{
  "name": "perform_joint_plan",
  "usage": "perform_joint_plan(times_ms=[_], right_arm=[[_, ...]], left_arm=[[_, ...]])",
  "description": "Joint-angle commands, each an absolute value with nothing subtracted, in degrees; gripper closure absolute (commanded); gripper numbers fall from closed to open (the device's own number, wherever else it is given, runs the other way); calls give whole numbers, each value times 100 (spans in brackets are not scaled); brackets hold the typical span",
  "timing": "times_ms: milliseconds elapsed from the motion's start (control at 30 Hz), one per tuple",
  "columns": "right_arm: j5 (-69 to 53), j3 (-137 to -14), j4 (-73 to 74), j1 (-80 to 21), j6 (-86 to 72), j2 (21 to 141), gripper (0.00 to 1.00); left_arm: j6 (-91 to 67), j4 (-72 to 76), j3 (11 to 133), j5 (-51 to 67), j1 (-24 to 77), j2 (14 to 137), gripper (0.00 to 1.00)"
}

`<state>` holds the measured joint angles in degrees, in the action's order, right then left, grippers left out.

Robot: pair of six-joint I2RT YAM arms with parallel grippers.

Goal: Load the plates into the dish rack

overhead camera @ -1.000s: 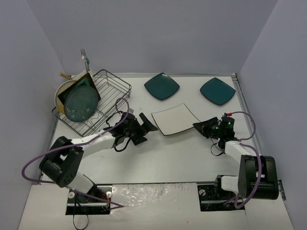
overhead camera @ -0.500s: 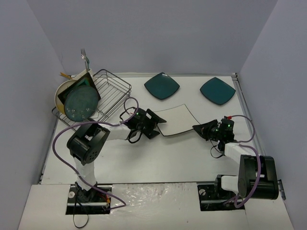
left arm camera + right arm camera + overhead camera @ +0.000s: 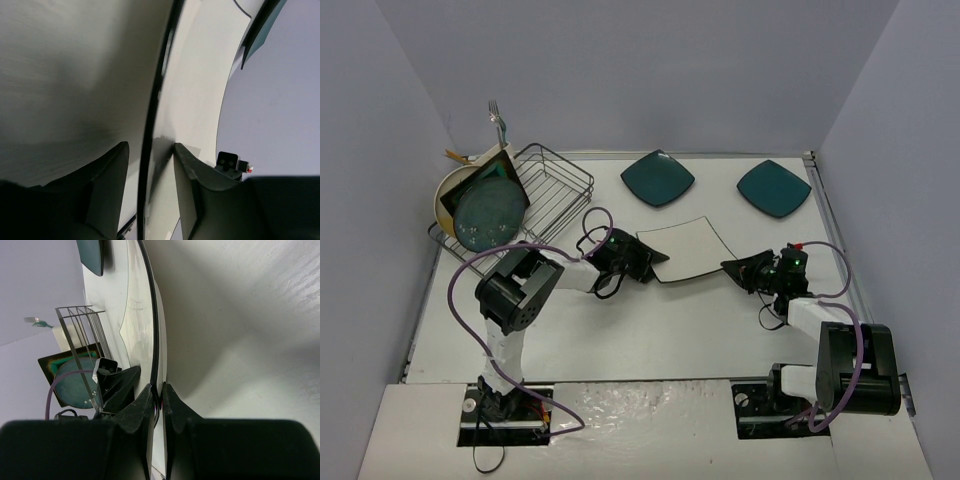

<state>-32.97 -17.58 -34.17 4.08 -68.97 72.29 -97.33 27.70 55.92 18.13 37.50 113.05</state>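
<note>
A white square plate [image 3: 685,250] with a thin black rim lies tilted at the table's middle. My right gripper [image 3: 732,267] is shut on its right corner, the rim [image 3: 152,315] pinched between the fingers [image 3: 159,390]. My left gripper [image 3: 650,262] straddles the plate's left rim [image 3: 150,125]. Its jaws [image 3: 150,150] stand open, with a gap on each side of the rim. Two dark teal square plates [image 3: 657,179] [image 3: 773,189] lie flat at the back. The black wire dish rack [image 3: 555,190] holds a round grey-blue plate [image 3: 490,215], a brown-rimmed teal square [image 3: 490,165] and a cream round plate [image 3: 444,196].
A fork [image 3: 497,120] sticks up from the rack's far left corner. Pale grey walls close in the table on the left, back and right. Both arms' cables loop over the table near the white plate.
The left arm swung right, away from the rack, and slid its jaws over the white plate's left rim, narrowing them. The right gripper kept its hold and barely moved.
</note>
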Motion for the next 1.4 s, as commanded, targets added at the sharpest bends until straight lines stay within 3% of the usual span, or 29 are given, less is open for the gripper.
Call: perform_joint_plan(times_ms=[0, 167, 367, 433, 633, 867, 1200, 1367], right_arm=[[-3744, -1864, -4271, 396, -7180, 7014, 100], [-3785, -1863, -4230, 404, -7146, 6990, 100], [-3766, -2040, -3491, 436, -6782, 6673, 97], [-3686, -2202, -2903, 466, -6458, 6447, 86], [-3337, -2838, -1146, 556, -5548, 5819, 31], [-3234, -3336, -15, 641, -4776, 5460, 3], [-3180, -4799, 1218, 655, -3579, 5392, 0], [-3113, -5130, 1239, 655, -3387, 5537, 0]], left_arm=[[-9887, 3258, 5888, 1767, 3796, 11230, 67], [-9952, 3451, 5804, 1702, 3797, 11200, 78], [-9881, 3457, 5719, 1752, 3820, 10943, 100], [-9774, 3351, 5713, 1748, 3823, 10765, 100], [-9147, 2616, 5873, 1634, 3840, 10004, 100], [-7753, 1294, 6430, 1565, 3806, 9094, 100], [-4926, -1716, 7813, 1116, 3633, 7867, 100], [-3050, -3397, 9103, 1187, 3132, 7613, 100]])
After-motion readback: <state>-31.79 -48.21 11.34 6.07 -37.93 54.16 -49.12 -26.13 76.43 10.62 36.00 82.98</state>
